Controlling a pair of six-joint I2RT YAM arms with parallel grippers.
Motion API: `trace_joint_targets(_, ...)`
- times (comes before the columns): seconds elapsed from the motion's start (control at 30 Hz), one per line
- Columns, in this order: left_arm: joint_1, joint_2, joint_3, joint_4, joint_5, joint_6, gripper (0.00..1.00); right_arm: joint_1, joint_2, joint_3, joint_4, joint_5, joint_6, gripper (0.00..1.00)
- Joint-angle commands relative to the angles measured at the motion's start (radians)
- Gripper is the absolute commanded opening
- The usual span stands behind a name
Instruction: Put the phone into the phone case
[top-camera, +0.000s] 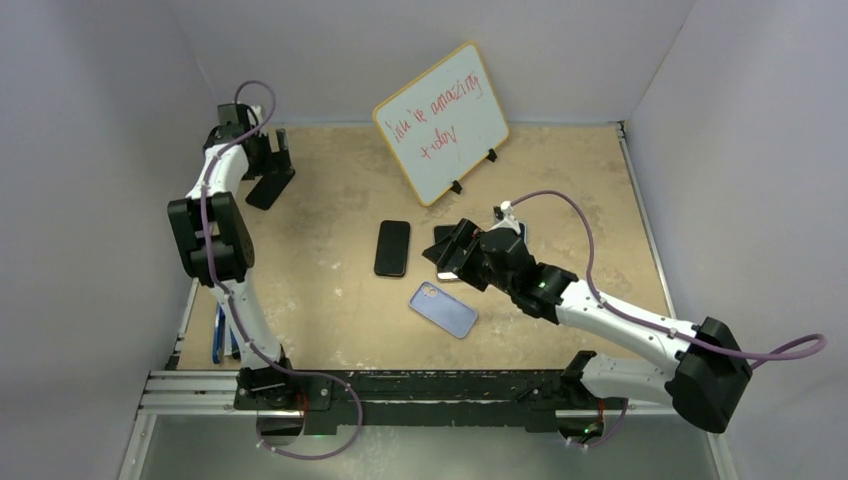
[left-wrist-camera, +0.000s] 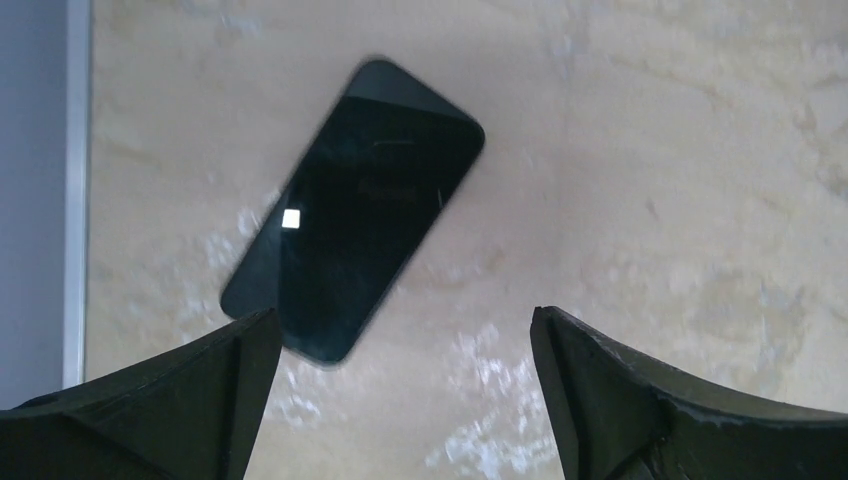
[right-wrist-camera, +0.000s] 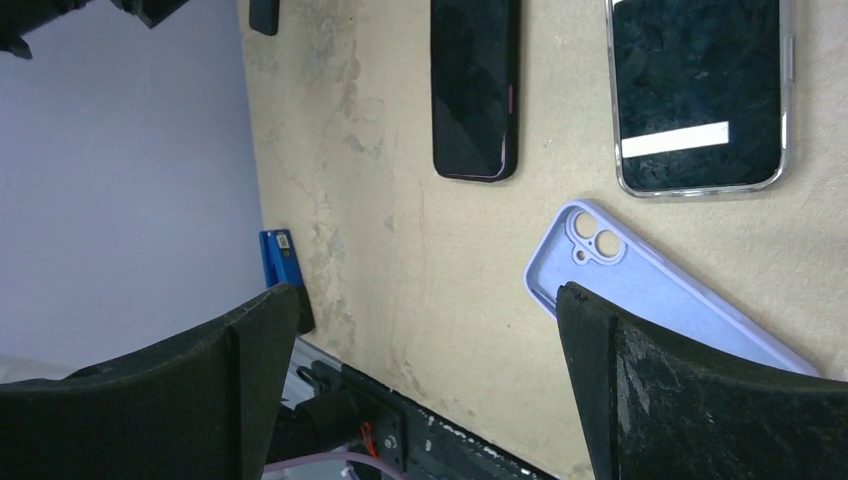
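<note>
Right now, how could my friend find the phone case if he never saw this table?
Find the whiteboard leaning at the back of the table. Come forward from it past the black phone in the middle; the case lies just nearer the front, tilted. It is the only lilac thing lying there, with camera holes in one corner, while the phones are all dark.

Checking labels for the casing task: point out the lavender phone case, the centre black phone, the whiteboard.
lavender phone case (top-camera: 443, 309): top view, middle of its flat face.
black phone (top-camera: 392, 247): top view, middle of its screen.
whiteboard (top-camera: 440, 122): top view, middle of the writing surface.
</note>
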Motion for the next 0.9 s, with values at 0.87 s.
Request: trace_joint_targets(0.87,0.05,0.417,0.418,0.154,0.152,-0.215,0.96,-0.037,0.069,0.023,-0.013,0.049,-0.097,0.99)
